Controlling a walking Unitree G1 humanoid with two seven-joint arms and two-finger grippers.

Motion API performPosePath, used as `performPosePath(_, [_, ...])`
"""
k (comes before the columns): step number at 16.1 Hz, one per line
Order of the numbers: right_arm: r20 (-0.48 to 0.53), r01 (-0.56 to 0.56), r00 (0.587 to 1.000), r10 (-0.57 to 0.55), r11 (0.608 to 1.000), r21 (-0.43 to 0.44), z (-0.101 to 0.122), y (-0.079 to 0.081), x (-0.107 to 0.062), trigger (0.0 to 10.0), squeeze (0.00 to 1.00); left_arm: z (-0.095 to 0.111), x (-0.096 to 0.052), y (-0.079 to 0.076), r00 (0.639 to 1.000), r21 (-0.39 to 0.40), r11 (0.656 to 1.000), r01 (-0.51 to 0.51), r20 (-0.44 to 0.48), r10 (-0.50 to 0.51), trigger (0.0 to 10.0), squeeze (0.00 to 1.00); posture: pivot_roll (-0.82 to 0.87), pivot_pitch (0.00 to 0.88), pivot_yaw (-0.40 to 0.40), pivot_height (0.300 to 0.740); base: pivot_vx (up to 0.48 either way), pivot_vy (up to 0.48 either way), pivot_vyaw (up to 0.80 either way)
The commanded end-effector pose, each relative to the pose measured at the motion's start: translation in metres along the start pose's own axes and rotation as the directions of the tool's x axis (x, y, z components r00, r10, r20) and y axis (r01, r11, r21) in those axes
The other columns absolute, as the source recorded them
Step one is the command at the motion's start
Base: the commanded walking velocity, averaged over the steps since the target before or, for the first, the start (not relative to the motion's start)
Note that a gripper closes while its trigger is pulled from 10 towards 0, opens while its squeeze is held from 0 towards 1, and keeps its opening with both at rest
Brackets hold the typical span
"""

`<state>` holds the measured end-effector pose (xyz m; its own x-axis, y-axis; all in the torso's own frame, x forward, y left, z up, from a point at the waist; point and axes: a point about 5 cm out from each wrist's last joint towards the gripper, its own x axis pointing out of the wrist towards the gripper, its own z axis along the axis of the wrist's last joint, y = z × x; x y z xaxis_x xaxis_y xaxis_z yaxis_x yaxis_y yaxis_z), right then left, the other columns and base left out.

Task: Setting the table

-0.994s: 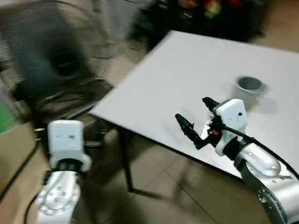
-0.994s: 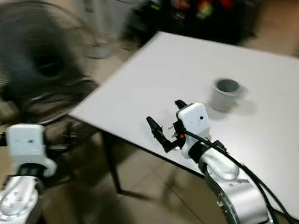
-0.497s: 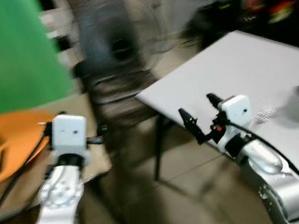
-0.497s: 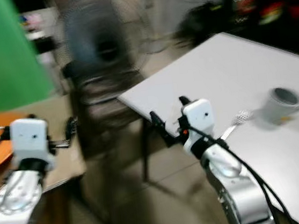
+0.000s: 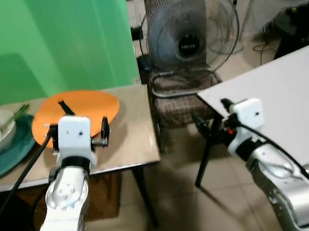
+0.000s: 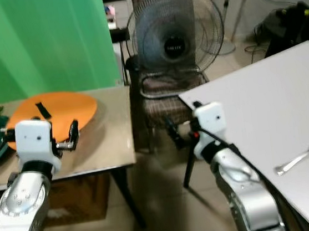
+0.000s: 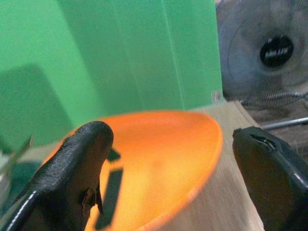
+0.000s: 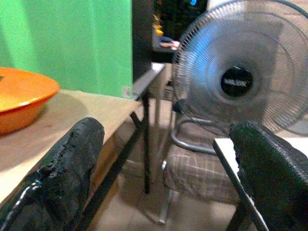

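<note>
The camera has swung left onto an orange plate (image 5: 75, 109); left claw (image 7: 168, 178) and right claw (image 8: 163, 178) gape empty.

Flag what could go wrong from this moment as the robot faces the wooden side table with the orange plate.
1. The left gripper, jaws open, sits right at the orange plate; a careless advance could shove it.
2. The fork lies near the white table's edge and could get knocked off.
</note>
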<state>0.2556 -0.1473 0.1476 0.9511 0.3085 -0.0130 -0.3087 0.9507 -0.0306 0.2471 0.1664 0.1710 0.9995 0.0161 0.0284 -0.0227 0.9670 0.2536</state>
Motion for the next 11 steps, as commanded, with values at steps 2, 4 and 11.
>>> performPosePath(2, [-0.012,0.033,0.999,-0.033,0.999,0.013,-0.002,-0.0003,0.0027,10.0,1.0,-0.0055,0.0017,0.006,1.0,0.024,1.0,-0.009,-0.03,0.01,10.0,0.0,-0.04,0.014,0.005,0.74,0.0,0.386,0.0])
performPosePath(4, [-0.011,0.049,0.999,-0.049,0.998,0.043,-0.0022,0.0003,0.003,10.0,1.0,-0.0045,0.0033,0.0062,1.0,0.027,1.0,-0.004,-0.027,0.005,10.0,0.0,-0.04,0.014,0.008,0.74,0.0,0.382,0.0])
performPosePath(11, [0.001,0.084,0.996,-0.085,0.994,0.067,0.0031,-0.0035,0.0039,10.0,1.0,-0.0033,0.0058,0.0035,1.0,0.0,1.0,0.01,-0.028,-0.01,10.0,0.0,-0.05,0.016,0.018,0.74,0.0,0.332,0.0])
